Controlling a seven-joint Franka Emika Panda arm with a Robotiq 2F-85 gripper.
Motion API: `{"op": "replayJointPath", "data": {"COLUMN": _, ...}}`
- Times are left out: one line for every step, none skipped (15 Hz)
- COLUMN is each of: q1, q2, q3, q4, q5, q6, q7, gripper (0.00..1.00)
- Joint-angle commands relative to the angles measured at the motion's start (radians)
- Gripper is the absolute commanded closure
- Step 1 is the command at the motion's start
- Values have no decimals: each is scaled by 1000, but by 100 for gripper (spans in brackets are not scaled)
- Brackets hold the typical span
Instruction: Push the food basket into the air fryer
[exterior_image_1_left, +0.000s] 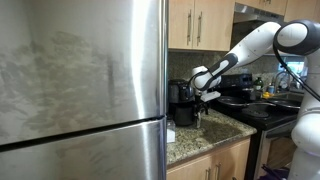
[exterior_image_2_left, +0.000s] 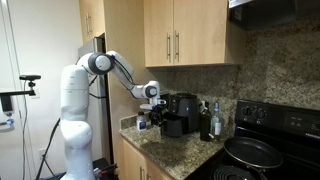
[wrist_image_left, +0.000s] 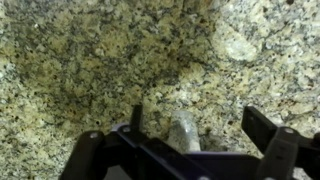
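The air fryer is a small black rounded appliance at the back of the granite counter; it also shows in an exterior view. Its dark food basket sticks out from the lower front and also shows in an exterior view. My gripper hangs above the counter just beside the fryer, apart from the basket, and shows too in an exterior view. In the wrist view the gripper is open and empty, with granite and the basket's shiny handle below it. The basket's handle is low in the wrist view.
A steel fridge fills the near side. Bottles stand by the fryer. A stove with black pans lies beyond. Wooden cabinets hang overhead. Small items sit near the counter edge.
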Motion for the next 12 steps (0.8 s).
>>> {"op": "replayJointPath", "data": {"q1": -21, "q2": 72, "q3": -33, "q4": 3, "q5": 94, "q6": 194, "q7": -28, "gripper": 0}}
{"op": "replayJointPath", "data": {"q1": -25, "q2": 89, "q3": -39, "q4": 5, "q5": 138, "q6": 253, "q7": -40, "gripper": 0}}
{"op": "replayJointPath", "data": {"q1": -31, "q2": 107, "q3": -39, "q4": 6, "q5": 195, "q6": 310, "q7": -63, "gripper": 0}}
{"op": "replayJointPath", "data": {"q1": -35, "q2": 120, "q3": -32, "q4": 5, "q5": 254, "q6": 367, "q7": -93, "gripper": 0}}
{"op": "replayJointPath", "data": {"q1": -37, "q2": 133, "q3": -25, "q4": 2, "q5": 298, "q6": 426, "q7": -121, "gripper": 0}}
{"op": "replayJointPath", "data": {"q1": -38, "q2": 142, "q3": -13, "q4": -1, "q5": 341, "q6": 482, "q7": -154, "gripper": 0}}
{"op": "replayJointPath", "data": {"q1": -38, "q2": 149, "q3": 1, "q4": -3, "q5": 382, "q6": 538, "q7": -188, "gripper": 0}}
{"op": "replayJointPath", "data": {"q1": -34, "q2": 151, "q3": 11, "q4": 2, "q5": 403, "q6": 575, "q7": -208, "gripper": 0}}
{"op": "replayJointPath", "data": {"q1": -31, "q2": 157, "q3": 21, "q4": 6, "q5": 415, "q6": 608, "q7": -228, "gripper": 0}}
{"op": "replayJointPath", "data": {"q1": -26, "q2": 168, "q3": 28, "q4": 17, "q5": 408, "q6": 645, "q7": -236, "gripper": 0}}
{"op": "replayJointPath", "data": {"q1": -23, "q2": 178, "q3": 34, "q4": 26, "q5": 395, "q6": 679, "q7": -239, "gripper": 0}}
{"op": "replayJointPath", "data": {"q1": -16, "q2": 191, "q3": 30, "q4": 40, "q5": 366, "q6": 704, "q7": -228, "gripper": 0}}
